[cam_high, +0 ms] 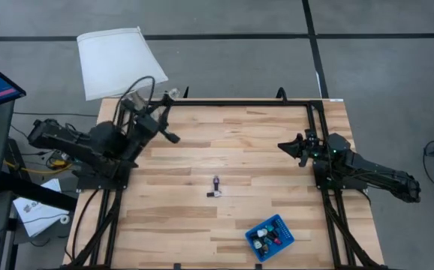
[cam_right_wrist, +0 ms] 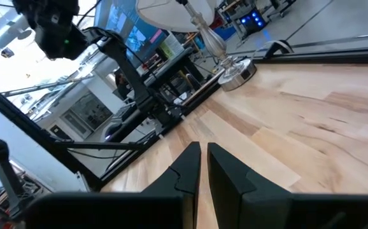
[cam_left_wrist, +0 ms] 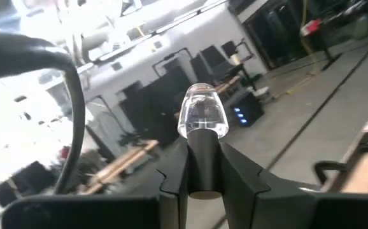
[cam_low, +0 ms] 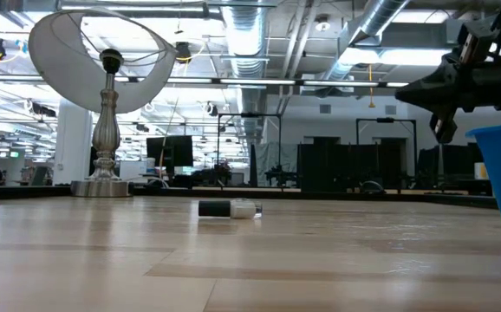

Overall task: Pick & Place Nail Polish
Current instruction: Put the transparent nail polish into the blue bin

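Note:
My left gripper (cam_high: 170, 136) hangs above the table's far left part, shut on a small nail polish bottle (cam_left_wrist: 202, 117) with a clear body and a dark cap. Another nail polish bottle (cam_high: 215, 186) lies on its side mid-table, and it also shows in the low view (cam_low: 229, 208). Several more stand in the blue tray (cam_high: 281, 225) near the front edge. My right gripper (cam_right_wrist: 203, 156) waits shut and with nothing in it over the table's right side (cam_high: 286, 145). My left gripper pinches the bottle's dark cap (cam_left_wrist: 203, 166) between its two fingers. The clear body sticks out past the fingertips (cam_left_wrist: 232, 159), in line with the fingers. The bottle is lifted clear of the table.
A lamp with a white shade (cam_high: 116, 60) stands at the table's far left corner, close behind my left arm; its base shows in the low view (cam_low: 101, 186). Black rails (cam_high: 239, 103) frame the table. Bare wood (cam_high: 202, 225) lies between the loose bottle and the tray.

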Controlling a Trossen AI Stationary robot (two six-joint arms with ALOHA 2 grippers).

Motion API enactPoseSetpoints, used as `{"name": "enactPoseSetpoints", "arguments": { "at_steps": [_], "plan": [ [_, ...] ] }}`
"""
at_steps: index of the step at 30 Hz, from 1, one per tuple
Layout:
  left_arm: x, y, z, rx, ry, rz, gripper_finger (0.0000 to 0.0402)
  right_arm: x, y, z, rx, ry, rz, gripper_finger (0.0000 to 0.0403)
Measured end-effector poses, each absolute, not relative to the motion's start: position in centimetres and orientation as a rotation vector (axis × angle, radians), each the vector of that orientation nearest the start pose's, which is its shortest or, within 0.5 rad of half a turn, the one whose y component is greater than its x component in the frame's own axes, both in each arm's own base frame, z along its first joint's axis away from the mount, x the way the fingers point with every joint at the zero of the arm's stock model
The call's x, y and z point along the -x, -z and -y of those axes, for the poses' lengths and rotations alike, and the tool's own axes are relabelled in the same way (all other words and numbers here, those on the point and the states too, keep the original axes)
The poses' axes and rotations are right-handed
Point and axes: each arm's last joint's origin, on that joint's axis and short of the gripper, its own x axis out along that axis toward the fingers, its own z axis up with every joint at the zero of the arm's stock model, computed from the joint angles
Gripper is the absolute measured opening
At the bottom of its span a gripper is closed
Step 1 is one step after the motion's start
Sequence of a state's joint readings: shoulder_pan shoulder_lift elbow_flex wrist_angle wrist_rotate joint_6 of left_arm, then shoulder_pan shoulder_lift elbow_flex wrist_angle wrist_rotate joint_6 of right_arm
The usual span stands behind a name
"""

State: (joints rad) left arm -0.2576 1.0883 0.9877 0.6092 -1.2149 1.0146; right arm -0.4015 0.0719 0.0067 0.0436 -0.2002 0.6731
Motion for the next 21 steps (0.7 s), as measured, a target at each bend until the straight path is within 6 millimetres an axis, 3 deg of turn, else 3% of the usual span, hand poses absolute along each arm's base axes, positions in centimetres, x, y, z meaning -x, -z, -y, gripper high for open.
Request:
{"name": "enactPoseSetpoints", "arguments": {
  "at_steps": [14, 21],
  "plan": [
    [-19.5, -49.3, 0.8, -0.91, -1.057, -0.036, 0.0053, -9.5, -16.4, 3.5, -0.675, 0.224, 0.052, 0.0021],
    [-19.5, -52.3, 0.9, -1.081, -1.053, 0.025, 0.0053, -9.5, -16.4, 3.5, -0.676, 0.224, 0.051, 0.0021]
  ]
}}
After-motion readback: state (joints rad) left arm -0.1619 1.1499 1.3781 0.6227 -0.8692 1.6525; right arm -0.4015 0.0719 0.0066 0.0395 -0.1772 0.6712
